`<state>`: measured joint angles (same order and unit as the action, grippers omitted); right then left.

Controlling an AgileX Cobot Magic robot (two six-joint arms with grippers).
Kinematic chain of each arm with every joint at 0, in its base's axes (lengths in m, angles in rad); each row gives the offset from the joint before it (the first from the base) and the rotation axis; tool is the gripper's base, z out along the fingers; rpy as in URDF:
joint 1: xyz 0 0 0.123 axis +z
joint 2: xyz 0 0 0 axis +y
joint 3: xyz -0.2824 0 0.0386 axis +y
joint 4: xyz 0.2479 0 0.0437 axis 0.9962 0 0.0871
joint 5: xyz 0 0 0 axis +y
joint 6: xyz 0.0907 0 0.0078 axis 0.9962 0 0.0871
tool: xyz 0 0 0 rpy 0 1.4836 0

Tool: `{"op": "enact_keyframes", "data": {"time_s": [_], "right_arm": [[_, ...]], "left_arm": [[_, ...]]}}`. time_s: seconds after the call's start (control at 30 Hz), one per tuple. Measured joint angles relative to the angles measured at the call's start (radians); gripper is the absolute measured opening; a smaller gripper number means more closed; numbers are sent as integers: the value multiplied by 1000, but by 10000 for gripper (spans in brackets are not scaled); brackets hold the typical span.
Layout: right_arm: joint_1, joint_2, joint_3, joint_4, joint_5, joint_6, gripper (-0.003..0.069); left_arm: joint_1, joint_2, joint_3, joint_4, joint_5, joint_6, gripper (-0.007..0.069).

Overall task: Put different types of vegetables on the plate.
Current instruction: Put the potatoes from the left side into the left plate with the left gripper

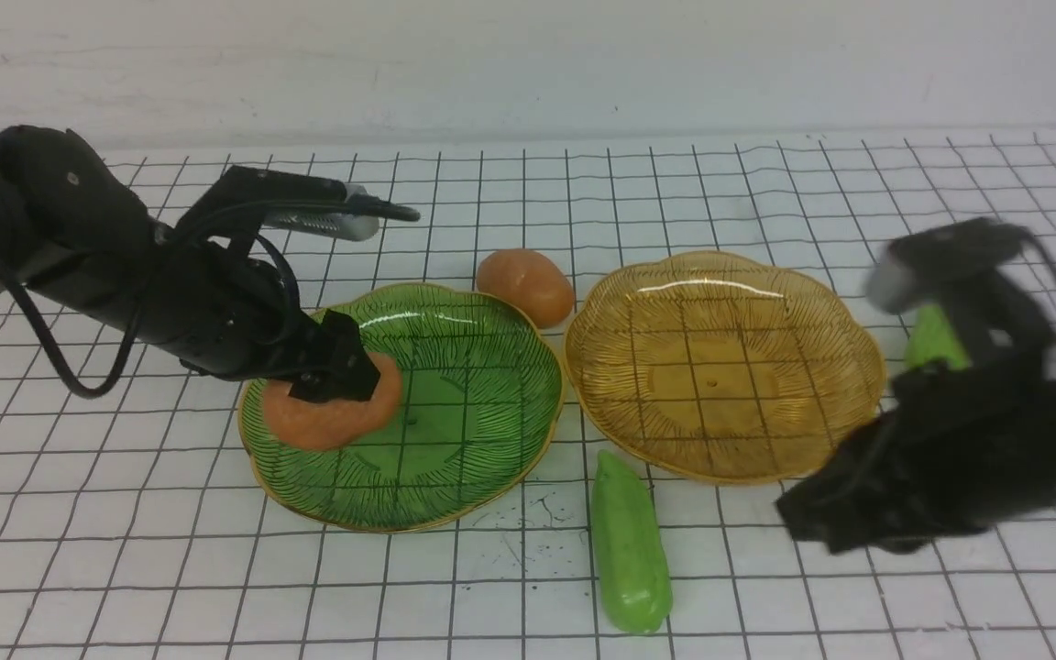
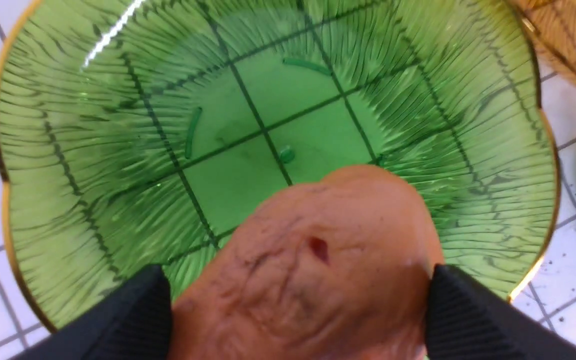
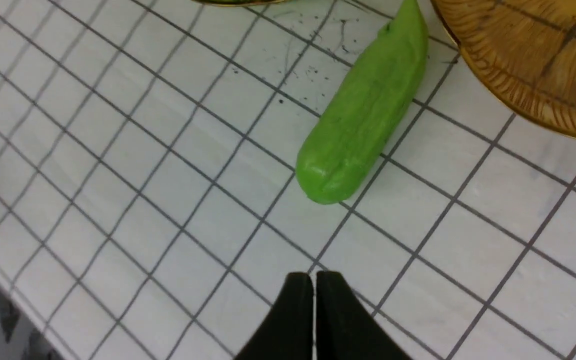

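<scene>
My left pincer (image 1: 335,367) grips one potato (image 1: 308,417) over the green plate (image 1: 491,321), not released. Right pincer (image 3: 314,285) closed, empty; a green pod (image 3: 363,120) lies on the table (image 3: 118,175) just ahead. Early: three vegetables left.

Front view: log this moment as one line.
left gripper: shut on orange-brown rounded toy potato, over green ribbed glass plate | right gripper: shut, empty

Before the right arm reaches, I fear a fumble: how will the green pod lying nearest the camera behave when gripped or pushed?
The green pod looks rounded along its length, so a sideways push would probably roll it. Its smooth, faintly glossy skin may slip in a grip. It holds a moulded shape, so likely stiff, not floppy.
</scene>
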<state>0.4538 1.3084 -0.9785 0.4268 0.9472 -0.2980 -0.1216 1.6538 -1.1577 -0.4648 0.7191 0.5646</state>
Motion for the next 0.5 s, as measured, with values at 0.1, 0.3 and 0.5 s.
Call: {"op": "enact_keyframes", "data": {"time_s": [0.1,0.3,0.5], "right_arm": [[47,114,-72,-103,-13,121,74],[66,268,-167,-137,-17,187,314],[69,369,-216,-133,-32,212,620]], "left_arm": [[0,2,0,0,13,0,607],[0,32,0,-1,13,-5,654],[0,48,0,-1,11,-39,682]]}}
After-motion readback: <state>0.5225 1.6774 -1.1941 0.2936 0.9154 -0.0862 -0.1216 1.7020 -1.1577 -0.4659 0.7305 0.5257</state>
